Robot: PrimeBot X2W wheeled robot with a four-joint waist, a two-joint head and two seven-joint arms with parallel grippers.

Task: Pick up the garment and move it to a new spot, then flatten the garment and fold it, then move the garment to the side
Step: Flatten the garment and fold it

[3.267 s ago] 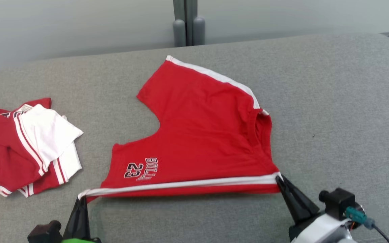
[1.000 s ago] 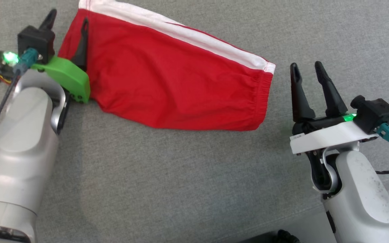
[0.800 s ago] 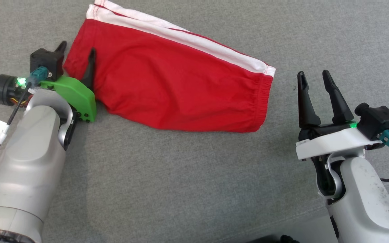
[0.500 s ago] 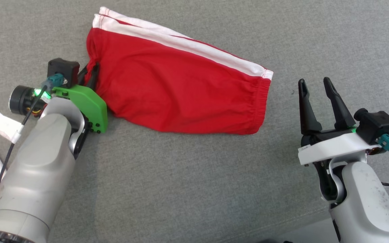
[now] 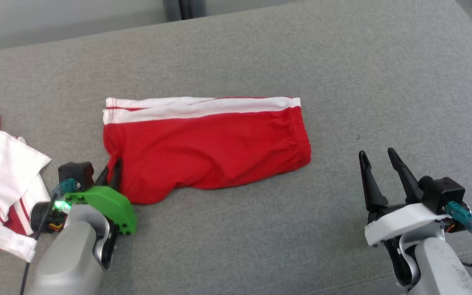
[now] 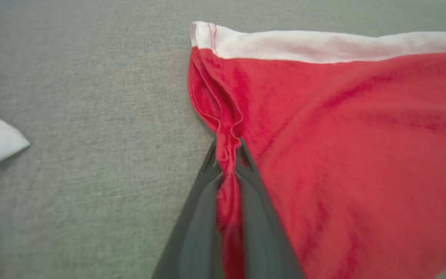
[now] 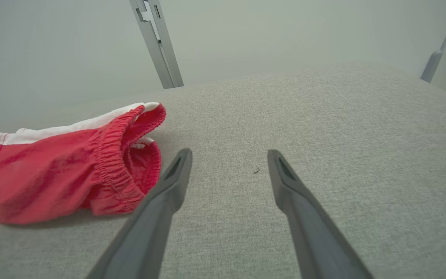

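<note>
**Late stage of the task.** The red shorts [image 5: 203,147] lie in the middle of the grey cushion [image 5: 342,82]. They are doubled over lengthwise, with both white side stripes stacked along the far edge. The waistband points toward the robot's right and the leg hems toward its left. The left gripper [image 5: 113,168] is clenched on a bunch of red cloth at the near hem corner. The right gripper [image 5: 376,153] stands empty with its fingers spread, well apart from the waistband. Judged from this layout, the relocation, flattening and fold appear complete, though the near edge is rumpled. What remains is carrying the shorts aside, perhaps toward the pile of clothes [image 5: 2,164] at the left.
</note>
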